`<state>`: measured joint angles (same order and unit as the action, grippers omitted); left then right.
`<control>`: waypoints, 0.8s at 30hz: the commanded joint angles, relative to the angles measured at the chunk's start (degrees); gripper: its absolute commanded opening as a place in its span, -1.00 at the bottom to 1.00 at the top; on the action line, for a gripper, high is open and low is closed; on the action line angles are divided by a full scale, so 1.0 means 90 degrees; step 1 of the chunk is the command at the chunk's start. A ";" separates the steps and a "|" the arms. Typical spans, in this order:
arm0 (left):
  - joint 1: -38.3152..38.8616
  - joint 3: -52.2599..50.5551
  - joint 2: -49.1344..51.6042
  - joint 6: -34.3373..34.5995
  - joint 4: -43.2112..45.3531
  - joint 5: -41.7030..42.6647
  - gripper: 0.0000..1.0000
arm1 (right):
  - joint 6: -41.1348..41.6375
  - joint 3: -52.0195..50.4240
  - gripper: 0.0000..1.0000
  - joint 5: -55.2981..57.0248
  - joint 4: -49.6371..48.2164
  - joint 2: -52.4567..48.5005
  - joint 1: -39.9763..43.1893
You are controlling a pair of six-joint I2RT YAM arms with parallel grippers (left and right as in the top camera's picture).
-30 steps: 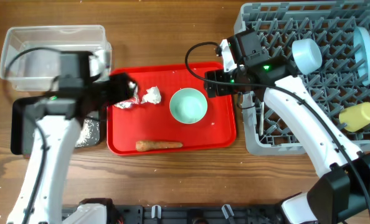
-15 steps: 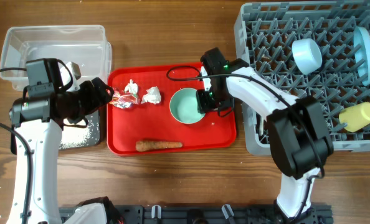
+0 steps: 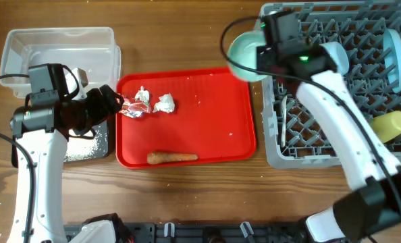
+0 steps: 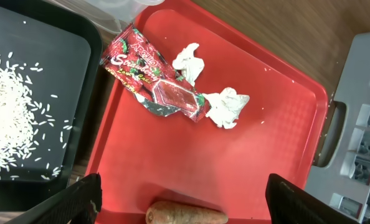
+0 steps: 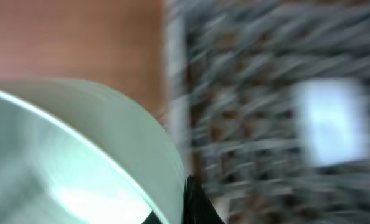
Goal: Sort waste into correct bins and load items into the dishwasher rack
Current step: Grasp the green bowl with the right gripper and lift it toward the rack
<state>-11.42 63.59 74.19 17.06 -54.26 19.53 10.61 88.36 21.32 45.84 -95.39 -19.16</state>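
Now grips green bowl [image 3: 243, 57] in clenched right gripper [image 3: 266, 52] over table [image 3: 187, 40] just beside rack's [image 3: 308, 145] left edge; holds left gripper [image 3: 114, 102] spread wide at tray's [image 3: 214, 128] left rim, wrapper [image 4: 154, 78] just ahead.

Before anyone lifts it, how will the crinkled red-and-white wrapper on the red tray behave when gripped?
Probably floppy and light: the crinkled red-and-white wrapper lies creased and nearly flat. Its glossy film may slip when pinched. Unlikely to roll.

White script txt on red-and-white wrapper [image 4: 154, 81], crumpled but reads "Strawberry"; other txt small.
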 commanded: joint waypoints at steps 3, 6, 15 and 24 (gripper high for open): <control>-0.0036 0.0019 -0.0005 -0.0032 -0.0012 0.0012 0.68 | -0.1596 0.0063 -0.91 0.5355 -0.2018 -0.0219 0.0495; -0.0036 0.0019 -0.0005 -0.0032 -0.0012 0.0012 0.68 | -0.2732 0.0063 -0.91 0.6135 -0.3568 -0.0622 0.0763; -0.0036 0.0019 -0.0005 -0.0029 -0.0032 0.0015 0.67 | -0.4925 0.0063 -0.91 0.6475 -0.6334 -0.2739 0.1197; -0.0036 0.0019 -0.0005 -0.0029 -0.0029 0.0015 0.66 | -0.4826 0.0036 -0.91 0.6377 -0.6295 -0.3594 0.0959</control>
<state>-11.42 63.59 74.19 17.08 -54.48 19.53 -32.86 88.66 78.61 -11.44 -125.91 -9.21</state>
